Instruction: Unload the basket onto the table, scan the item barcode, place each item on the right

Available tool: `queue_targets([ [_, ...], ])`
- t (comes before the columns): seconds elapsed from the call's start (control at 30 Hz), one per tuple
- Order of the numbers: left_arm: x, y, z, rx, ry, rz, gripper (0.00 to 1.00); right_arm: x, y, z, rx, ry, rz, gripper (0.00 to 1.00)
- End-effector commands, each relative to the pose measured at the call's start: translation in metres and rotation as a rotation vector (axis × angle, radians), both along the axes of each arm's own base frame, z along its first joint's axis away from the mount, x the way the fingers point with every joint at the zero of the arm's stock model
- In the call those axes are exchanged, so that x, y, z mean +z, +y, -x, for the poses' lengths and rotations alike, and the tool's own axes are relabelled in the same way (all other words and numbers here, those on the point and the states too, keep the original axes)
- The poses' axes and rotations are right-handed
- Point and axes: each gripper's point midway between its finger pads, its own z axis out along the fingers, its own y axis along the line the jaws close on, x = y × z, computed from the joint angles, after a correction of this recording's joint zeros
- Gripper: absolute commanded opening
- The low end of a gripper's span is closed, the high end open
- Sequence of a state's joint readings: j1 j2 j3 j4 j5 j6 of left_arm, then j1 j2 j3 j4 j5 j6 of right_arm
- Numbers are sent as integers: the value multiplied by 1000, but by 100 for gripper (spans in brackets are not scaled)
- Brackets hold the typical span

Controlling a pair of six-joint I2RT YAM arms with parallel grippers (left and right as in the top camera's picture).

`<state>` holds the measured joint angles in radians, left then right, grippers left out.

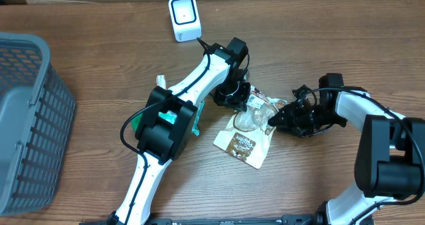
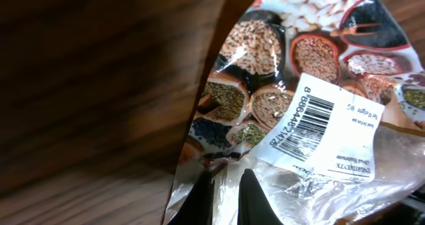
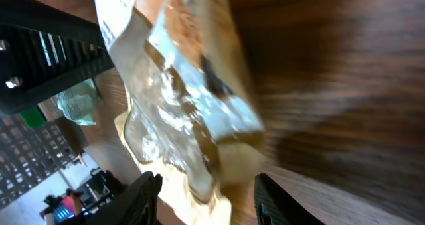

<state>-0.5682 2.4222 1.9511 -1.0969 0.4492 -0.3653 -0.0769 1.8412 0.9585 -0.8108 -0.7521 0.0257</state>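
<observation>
Overhead: shows the bean pouch (image 1: 247, 137) at the middle of the wooden table (image 1: 319, 39), between the two arms. Long axis running from the clear upper end by the grippers down to the brown printed end, which points toward the near edge and a little left. Finds the left gripper (image 1: 242, 96) at the upper end's left corner and the right gripper (image 1: 277, 117) just beside the pouch's right edge. Places the white scanner (image 1: 184, 18) well apart at the far edge, the grey basket (image 1: 26, 119) at far left.

Left wrist: looks onto the pouch's printed face, with the white barcode label (image 2: 325, 125) tilted, its length slanting down to the right. Catches the fingers (image 2: 255, 198) pressed together on crinkled clear film at the frame's bottom, pinching the pouch.

Right wrist: has the pouch running lengthwise from top left down to centre, lower corner between the fingers (image 3: 143, 198). Shows jaws spread, with a gap on either side of the pouch.
</observation>
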Motion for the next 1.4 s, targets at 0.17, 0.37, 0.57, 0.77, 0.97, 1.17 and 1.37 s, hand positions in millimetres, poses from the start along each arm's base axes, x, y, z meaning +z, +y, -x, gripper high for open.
queue_targets([
  [0.17,-27,3,11,18,66,-47,4,-27,19,26,-5,45,1,46],
  [0.37,-27,2,11,20,65,-47,4,-41,32,35,-37,58,-4,42],
  [0.57,-27,2,11,20,66,-47,4,-39,44,31,-2,18,-21,25],
  [0.77,-25,-1,15,29,92,-27,4,-24,36,5,-52,-28,-68,11],
  [0.97,-24,-8,25,27,116,-29,4,-5,31,-29,-86,-94,-68,10],
  [1.17,-23,-9,33,22,139,-46,4,6,27,-50,-95,-135,-39,11],
  [1.37,-23,-9,33,22,141,-48,4,-11,12,-38,-92,-86,84,15],
])
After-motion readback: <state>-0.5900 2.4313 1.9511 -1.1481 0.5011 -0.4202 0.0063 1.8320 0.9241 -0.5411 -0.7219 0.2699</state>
